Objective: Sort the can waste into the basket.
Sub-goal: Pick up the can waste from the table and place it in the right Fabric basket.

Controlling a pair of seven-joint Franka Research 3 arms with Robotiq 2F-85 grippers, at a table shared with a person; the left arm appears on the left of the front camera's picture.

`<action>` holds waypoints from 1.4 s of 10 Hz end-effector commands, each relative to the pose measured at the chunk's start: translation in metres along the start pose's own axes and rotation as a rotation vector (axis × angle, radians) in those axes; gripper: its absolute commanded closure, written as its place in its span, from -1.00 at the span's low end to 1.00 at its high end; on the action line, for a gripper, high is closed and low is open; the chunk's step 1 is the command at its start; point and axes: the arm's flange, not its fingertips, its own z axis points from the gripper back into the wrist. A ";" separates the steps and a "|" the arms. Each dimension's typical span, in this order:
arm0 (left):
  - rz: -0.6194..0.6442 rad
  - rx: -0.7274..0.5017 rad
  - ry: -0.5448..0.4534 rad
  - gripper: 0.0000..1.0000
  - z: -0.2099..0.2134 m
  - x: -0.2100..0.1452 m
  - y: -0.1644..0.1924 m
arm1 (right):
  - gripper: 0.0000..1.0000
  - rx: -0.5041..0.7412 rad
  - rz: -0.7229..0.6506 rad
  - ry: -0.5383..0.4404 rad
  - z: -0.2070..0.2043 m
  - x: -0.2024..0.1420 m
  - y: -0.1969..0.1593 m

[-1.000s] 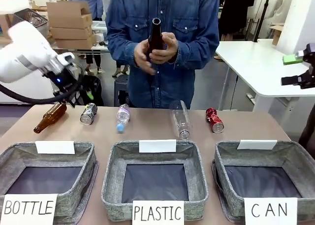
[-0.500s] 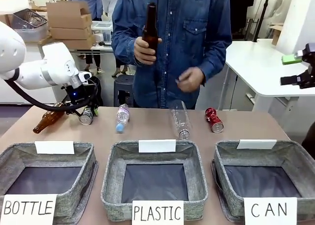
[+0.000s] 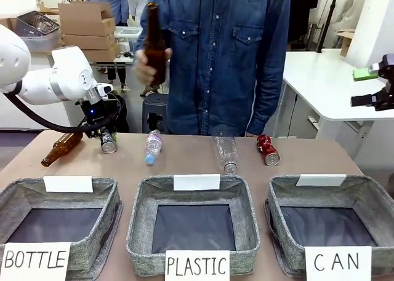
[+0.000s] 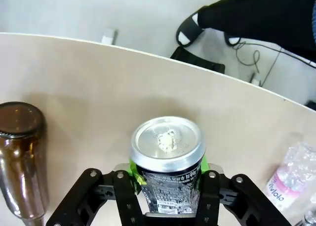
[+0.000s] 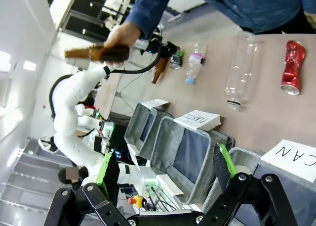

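A silver-grey can (image 4: 167, 149) with black print is shown; a second can (image 3: 268, 150) is shiny red, the basket (image 3: 369, 196) woven grey, dark-lined, the tabletop (image 3: 184, 161) tan

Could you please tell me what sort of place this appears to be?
Probably a robotics lab or workshop: three grey baskets carry hand-lettered cards reading BOTTLE, PLASTIC and CAN, the left gripper grips the silver can on the table, and stacked cardboard boxes and a white worktable stand behind.
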 end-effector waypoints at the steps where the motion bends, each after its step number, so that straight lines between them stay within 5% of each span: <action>1: -0.046 -0.083 0.049 1.00 0.034 -0.003 0.023 | -1.00 0.020 0.027 -0.017 -0.002 0.004 0.000; 3: -0.211 -0.263 0.131 1.00 0.106 -0.007 0.095 | -1.00 0.020 0.027 -0.017 -0.002 0.004 0.000; 5: -0.429 -0.338 0.277 1.00 0.176 -0.019 0.221 | -1.00 0.020 0.027 -0.017 -0.002 0.004 0.000; 7: -0.601 -0.510 0.155 1.00 0.213 -0.069 0.289 | -1.00 0.020 0.027 -0.017 -0.002 0.004 0.000; 8: -0.640 -0.739 0.047 1.00 0.233 -0.096 0.303 | -1.00 0.020 0.027 -0.017 -0.002 0.004 0.000; 9: -0.612 -1.031 0.037 1.00 0.251 -0.124 0.299 | -1.00 0.020 0.027 -0.017 -0.002 0.004 0.000; 10: -0.647 -1.149 0.065 1.00 0.255 -0.149 0.282 | -1.00 0.020 0.027 -0.017 -0.002 0.004 0.000; 12: -0.488 -1.070 0.131 1.00 0.251 -0.163 0.241 | -1.00 0.020 0.027 -0.017 -0.002 0.004 0.000; 13: -0.650 -1.033 0.054 1.00 0.266 -0.147 0.288 | -1.00 0.020 0.027 -0.017 -0.002 0.004 0.000; 14: -0.650 -1.033 0.054 1.00 0.266 -0.147 0.288 | -1.00 0.020 0.027 -0.017 -0.002 0.004 0.000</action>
